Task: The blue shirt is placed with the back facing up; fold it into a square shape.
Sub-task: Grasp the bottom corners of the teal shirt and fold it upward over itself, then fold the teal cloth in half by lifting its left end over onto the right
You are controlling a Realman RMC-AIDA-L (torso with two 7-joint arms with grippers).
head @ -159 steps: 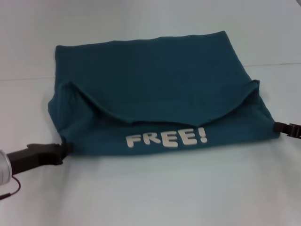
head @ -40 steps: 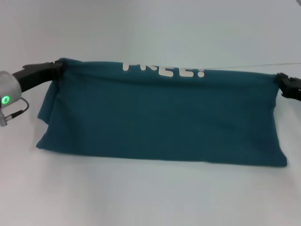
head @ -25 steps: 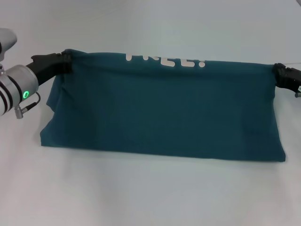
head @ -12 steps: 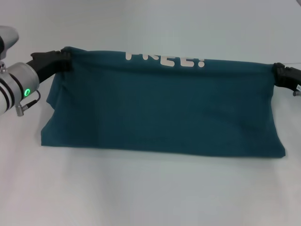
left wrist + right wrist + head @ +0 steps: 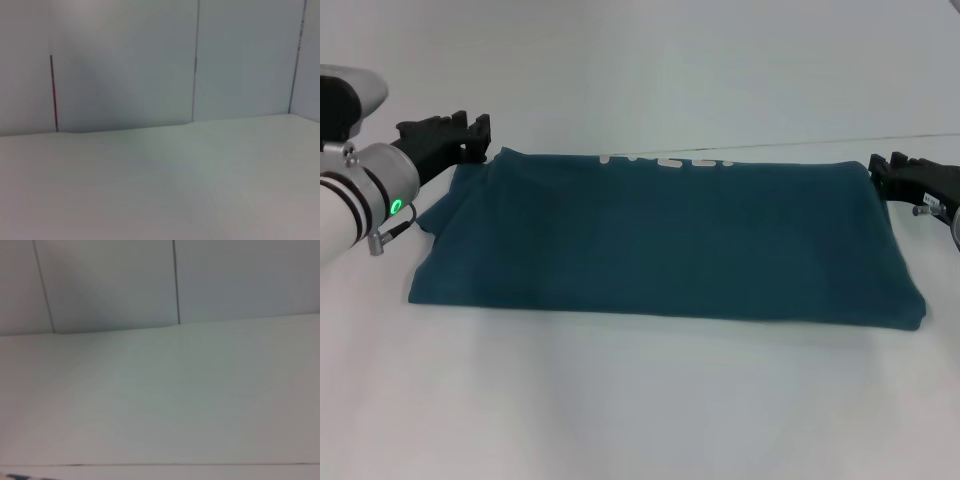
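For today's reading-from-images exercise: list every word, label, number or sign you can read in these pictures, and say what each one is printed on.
White lettering along the far edge of the folded dark teal-blue knit shirt: only the bottoms of the letters show over the fold, so it cannot be read.

No other readable text, label or number in any view; the wrist views show only the bare white table and wall panels.
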